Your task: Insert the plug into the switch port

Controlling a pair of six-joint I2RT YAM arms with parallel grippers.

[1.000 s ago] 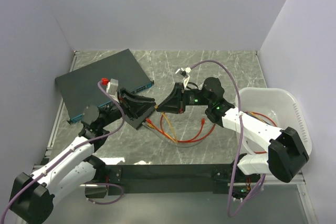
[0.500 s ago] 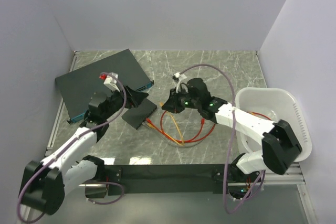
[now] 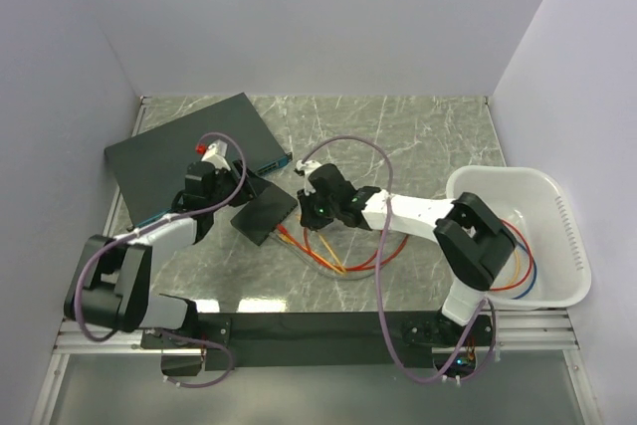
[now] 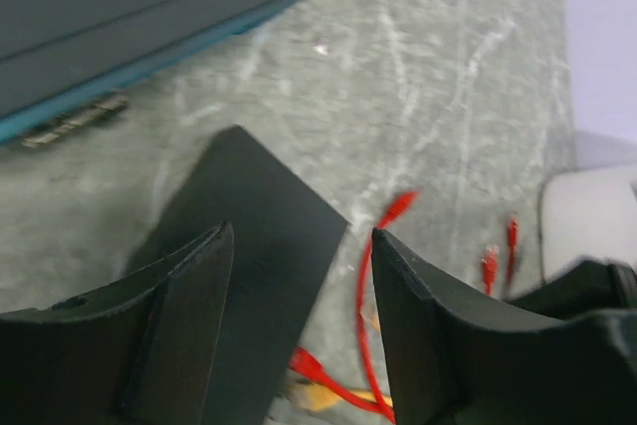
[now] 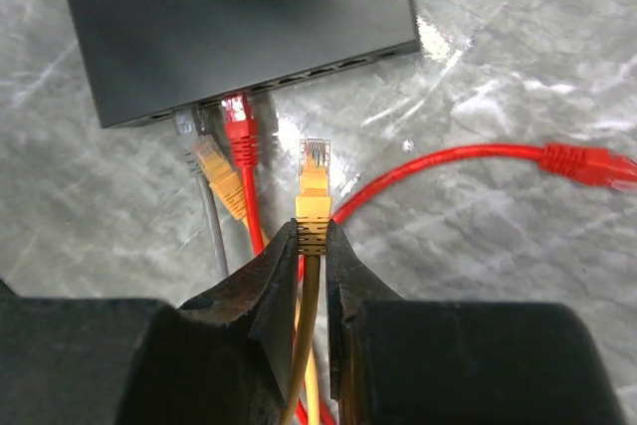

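Marble table (image 3: 418, 136); yellow plug (image 5: 314, 186) pinched in R end effector (image 5: 312, 238); L end effector (image 4: 301, 236) agape.

No legible text, label, brand, number or sign appears in any view. The small black switch box (image 5: 239, 27), the large dark slab (image 3: 159, 158) beside it and the yellow plug (image 5: 314, 191) carry no readable markings.

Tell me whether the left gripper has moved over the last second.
Yes. The left gripper has come down toward the box, moving left in the top view.
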